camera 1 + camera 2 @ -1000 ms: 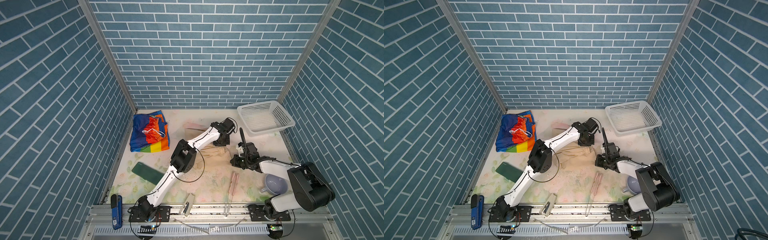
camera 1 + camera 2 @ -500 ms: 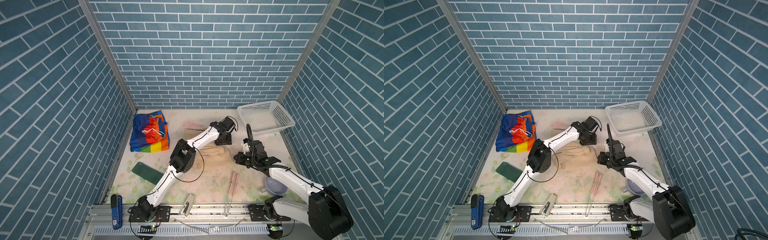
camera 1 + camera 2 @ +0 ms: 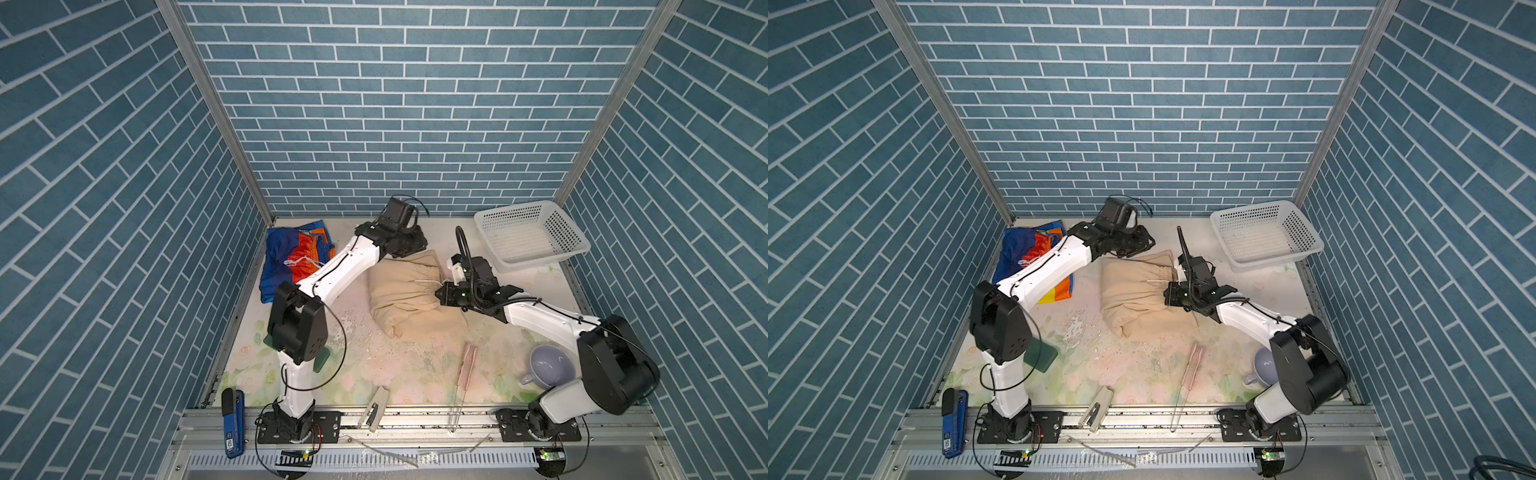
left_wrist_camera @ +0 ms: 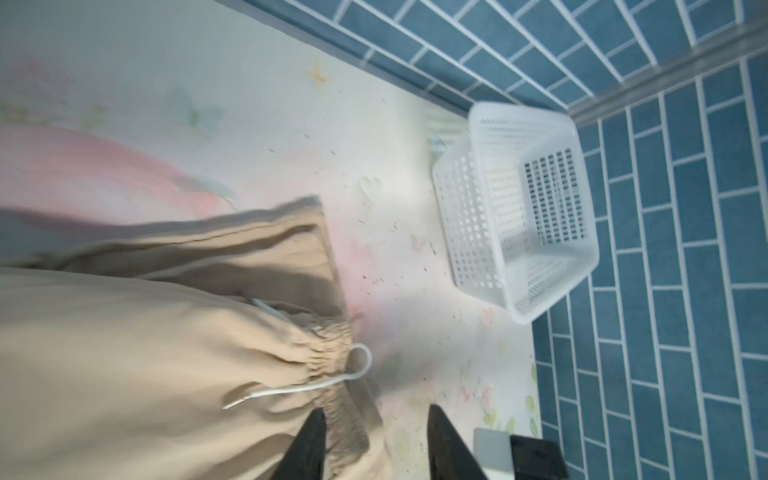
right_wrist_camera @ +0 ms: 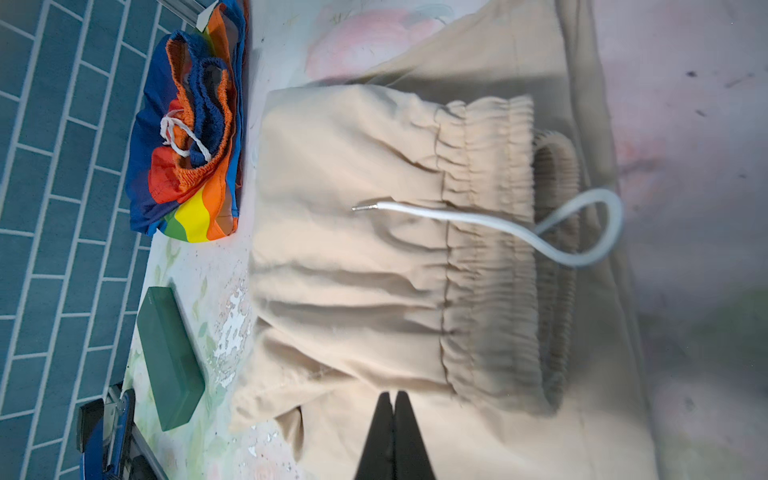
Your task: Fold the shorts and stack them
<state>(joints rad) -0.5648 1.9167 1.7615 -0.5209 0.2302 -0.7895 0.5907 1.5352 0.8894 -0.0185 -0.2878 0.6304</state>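
beige shorts (image 3: 409,303) lie bunched in the middle of the table (image 3: 415,365), waistband toward the basket (image 3: 563,235), drawstring (image 3: 424,281) on top. rainbow shorts (image 3: 286,257) lie heaped at the far left, apart from them. left gripper (image 4: 374,411) stands open beside the waistband. right gripper (image 5: 392,395) is closed, tips together over beige fabric.

Bright, even light; soft shadows beside beige shorts (image 4: 124,353); wrist views blurred at edges.
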